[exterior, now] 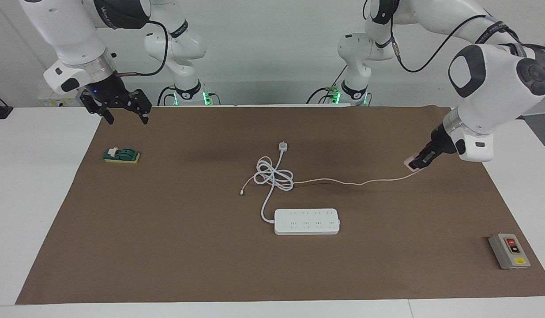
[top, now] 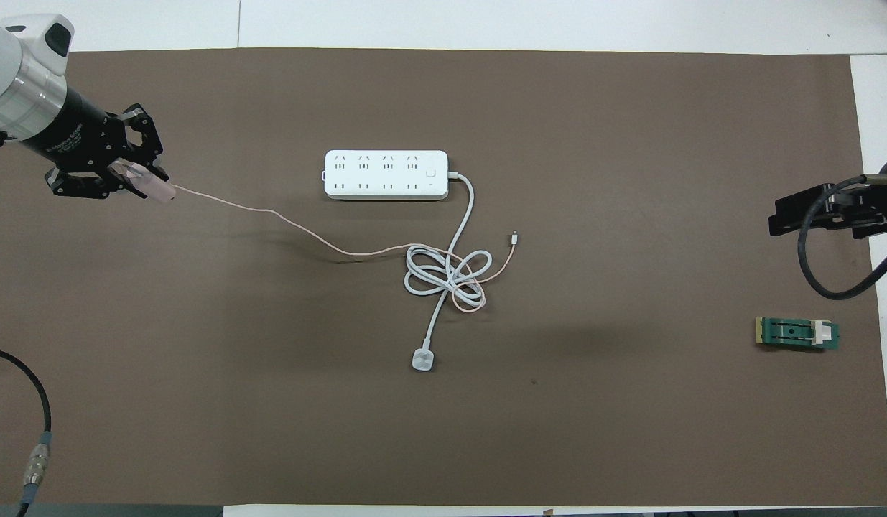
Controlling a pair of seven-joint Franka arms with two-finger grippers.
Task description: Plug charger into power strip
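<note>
Two Franka arms over a white desk (exterior: 43,198) covered by a big brown mat (exterior: 188,247). Biggest task item is the power strip (exterior: 306,221), a long flat white bar with rows of outlet holes, lying flat mid-mat. Its thick white cord (exterior: 272,176) loops into a loose coil nearer to the robots and ends in a white round-cornered plug (exterior: 283,146).

The left tool (exterior: 415,163) is up in the air over the mat toward the left arm's end, fingers pinched on the charger (top: 158,189), a small pale-pink cube. Its thin pink cable (exterior: 365,182) trails across to the coil and tangles through it, with the tiny connector tip (exterior: 242,192) lying on the mat.

The right tool (exterior: 124,115) waits with fingers spread over the mat's edge at the right arm's end.

Smaller stuff: a grey switch box (exterior: 509,251) with red and yellow buttons, and a little green block (exterior: 121,155).
</note>
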